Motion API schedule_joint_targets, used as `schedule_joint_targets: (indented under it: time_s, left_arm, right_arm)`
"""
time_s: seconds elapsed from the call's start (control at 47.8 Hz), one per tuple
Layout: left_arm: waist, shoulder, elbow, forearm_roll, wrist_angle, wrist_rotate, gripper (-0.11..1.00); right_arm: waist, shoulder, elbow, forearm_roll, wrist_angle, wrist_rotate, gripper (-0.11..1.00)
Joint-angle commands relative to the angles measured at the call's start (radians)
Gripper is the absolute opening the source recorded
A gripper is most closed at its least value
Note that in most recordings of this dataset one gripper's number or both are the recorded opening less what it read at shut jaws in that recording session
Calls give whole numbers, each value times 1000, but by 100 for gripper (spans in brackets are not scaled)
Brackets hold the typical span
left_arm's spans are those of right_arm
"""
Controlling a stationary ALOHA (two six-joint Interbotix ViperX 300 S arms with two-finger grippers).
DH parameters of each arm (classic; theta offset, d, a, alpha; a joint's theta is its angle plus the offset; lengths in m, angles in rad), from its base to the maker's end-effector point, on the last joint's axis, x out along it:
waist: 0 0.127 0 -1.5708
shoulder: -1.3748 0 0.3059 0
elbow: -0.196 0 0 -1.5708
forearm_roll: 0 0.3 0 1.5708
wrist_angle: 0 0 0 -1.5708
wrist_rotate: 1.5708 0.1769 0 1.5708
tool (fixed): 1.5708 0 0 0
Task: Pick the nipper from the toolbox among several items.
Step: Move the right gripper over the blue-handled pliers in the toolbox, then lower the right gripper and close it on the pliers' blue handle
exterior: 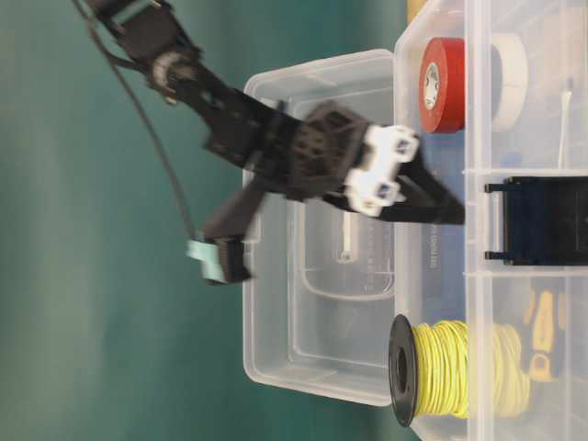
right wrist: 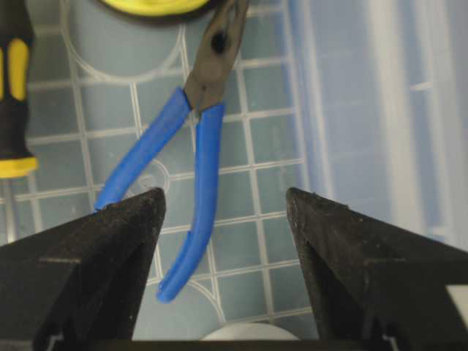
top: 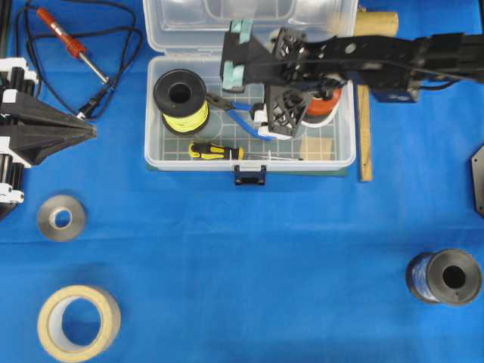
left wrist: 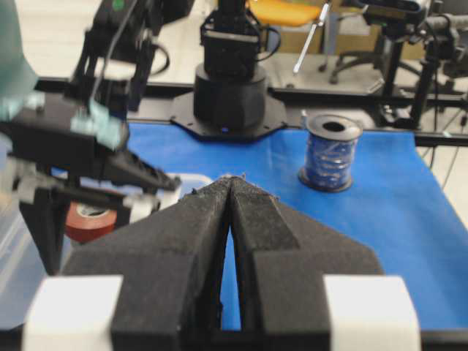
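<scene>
The clear toolbox (top: 155, 162) stands open at the top middle. The nipper (top: 231, 108), with dark jaws and blue handles, lies on its grid floor between the yellow wire spool (top: 181, 98) and the red tape roll (top: 325, 102). The yellow-black screwdriver (top: 215, 151) and the tan block (top: 319, 146) lie along the front wall. My right gripper (top: 246, 102) is open inside the box. In the right wrist view its fingers (right wrist: 227, 201) stand just behind the nipper's handles (right wrist: 207, 146), one handle end between them, not touching. My left gripper (top: 92, 132) is shut and empty at the left edge (left wrist: 232, 179).
A red-handled soldering iron (top: 72, 45) with black cable lies at the back left. A grey tape roll (top: 62, 217) and a masking tape roll (top: 79, 323) lie front left. A blue wire spool (top: 444, 277) stands front right. A wooden strip (top: 365, 136) lies beside the box's right wall.
</scene>
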Motion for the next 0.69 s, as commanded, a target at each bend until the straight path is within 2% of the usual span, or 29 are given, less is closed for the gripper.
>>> schedule_joint_targets:
  time_s: [0.0, 0.314, 0.397, 0.46, 0.606, 0.669]
  left_arm:
    - [0, 6, -8, -2, -3, -2, 0]
    - [0, 6, -2, -2, -3, 0, 0]
    - [0, 8, 0, -2, -3, 0, 0]
    - [0, 8, 2, -2, -2, -2, 0]
    - [0, 8, 2, -2, -2, -2, 0]
    - [0, 6, 2, -2, -2, -2, 0]
  right_arm:
    - [-2, 9, -29, 0, 0, 0, 68]
    - [-5, 103, -48, 6, -5, 8, 67]
    - [-8, 118, -55, 6, -6, 5, 63]
    - [-8, 120, -58, 6, -2, 2, 54]
    - [-8, 120, -60, 6, 18, -5, 14]
    - [-8, 117, -63, 6, 29, -5, 13]
